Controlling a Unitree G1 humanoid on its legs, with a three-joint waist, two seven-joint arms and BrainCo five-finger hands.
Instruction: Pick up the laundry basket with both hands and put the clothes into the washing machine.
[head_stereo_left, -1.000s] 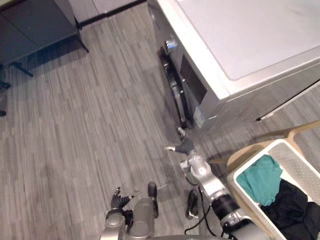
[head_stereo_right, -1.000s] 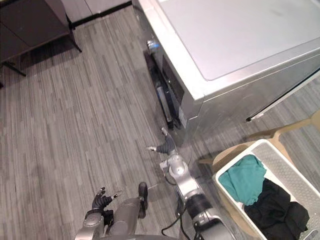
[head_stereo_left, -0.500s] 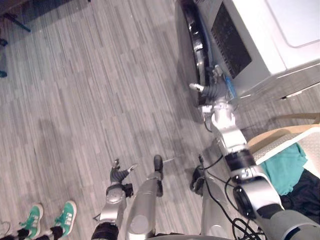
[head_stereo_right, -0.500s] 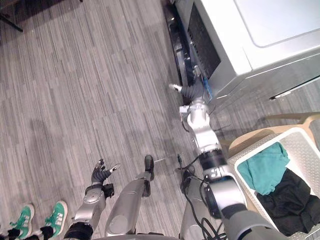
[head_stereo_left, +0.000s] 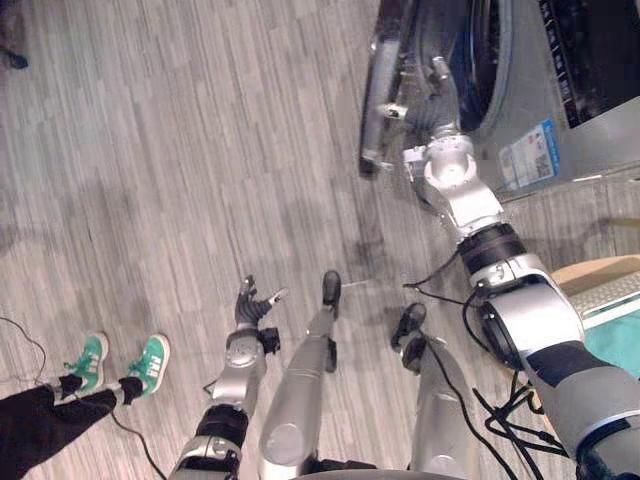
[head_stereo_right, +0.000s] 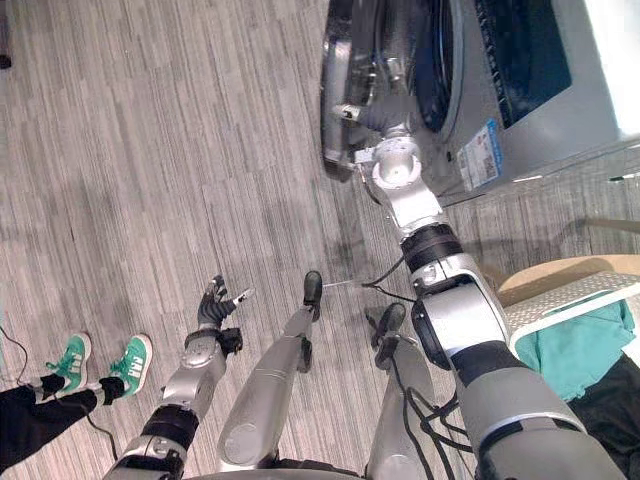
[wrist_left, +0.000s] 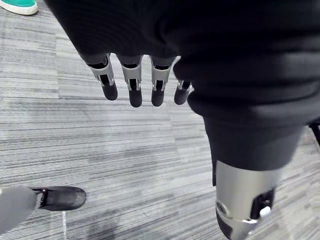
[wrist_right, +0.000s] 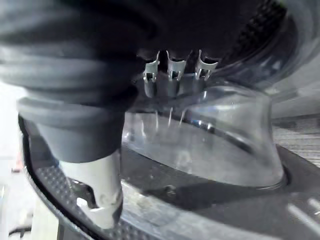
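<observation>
While the right robot hand (head_stereo_left: 421, 100) meets the washing machine door (head_stereo_left: 378, 60), grip impossible to tell, the left robot hand (wrist_left: 131, 80) hangs over the floor (head_stereo_left: 200, 150), fingers straight

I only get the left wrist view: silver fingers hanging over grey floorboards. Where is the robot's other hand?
Observer: The right hand is up at the washing machine's round glass-bowled door, which stands open.
Operator: And where's the laundry?
Observer: Teal and black clothes lie in the white perforated laundry basket at the robot's right side, with no hand on it.
</observation>
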